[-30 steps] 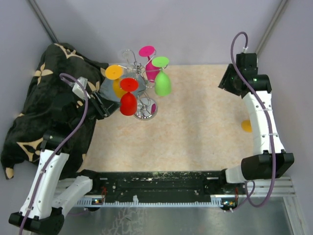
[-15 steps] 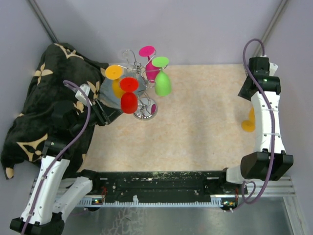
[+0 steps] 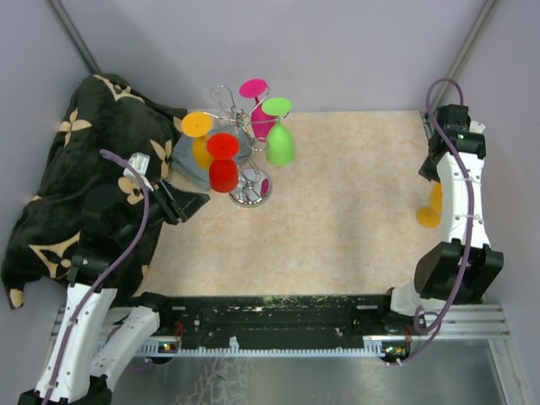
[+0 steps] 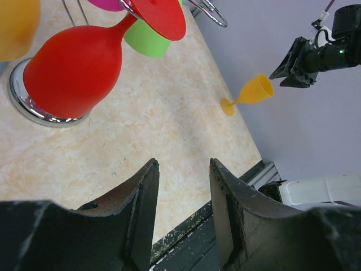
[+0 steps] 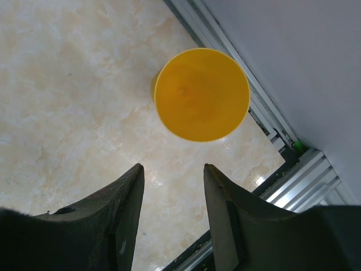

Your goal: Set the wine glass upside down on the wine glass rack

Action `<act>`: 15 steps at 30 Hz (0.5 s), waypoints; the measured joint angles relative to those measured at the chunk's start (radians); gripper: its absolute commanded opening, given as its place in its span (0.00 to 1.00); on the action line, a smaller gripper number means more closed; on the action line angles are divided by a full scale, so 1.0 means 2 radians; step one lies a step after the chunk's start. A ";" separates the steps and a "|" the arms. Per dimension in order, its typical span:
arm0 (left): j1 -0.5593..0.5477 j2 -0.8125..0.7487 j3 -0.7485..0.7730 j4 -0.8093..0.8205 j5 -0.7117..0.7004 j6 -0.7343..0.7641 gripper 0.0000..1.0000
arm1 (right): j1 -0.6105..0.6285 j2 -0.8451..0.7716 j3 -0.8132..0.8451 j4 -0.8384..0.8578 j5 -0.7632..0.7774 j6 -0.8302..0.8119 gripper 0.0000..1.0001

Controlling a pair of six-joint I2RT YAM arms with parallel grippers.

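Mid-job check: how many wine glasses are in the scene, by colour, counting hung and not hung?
Orange: 2 (hanging orange glass, standing orange glass)
Red: 1 (red glass)
Pink: 1 (pink glass)
Green: 1 (green glass)
Total: 5 wine glasses, 4 of them hanging on the wine glass rack.

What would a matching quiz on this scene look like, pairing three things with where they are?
1 red glass
2 green glass
3 right end effector

a open above an upright orange glass
b hanging on the rack, right side
c hanging on the rack's near side, toward the robot

Pairs: 1-c, 2-b, 3-a.
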 measured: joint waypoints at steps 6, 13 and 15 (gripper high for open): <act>0.000 -0.004 -0.002 -0.001 0.000 -0.001 0.47 | -0.004 0.032 0.000 0.004 -0.003 -0.002 0.47; 0.000 -0.007 -0.010 -0.002 0.000 -0.003 0.47 | -0.007 0.072 0.001 0.006 -0.004 -0.009 0.48; 0.000 -0.007 -0.011 -0.002 -0.001 -0.004 0.47 | -0.011 0.079 0.001 0.007 -0.005 -0.009 0.48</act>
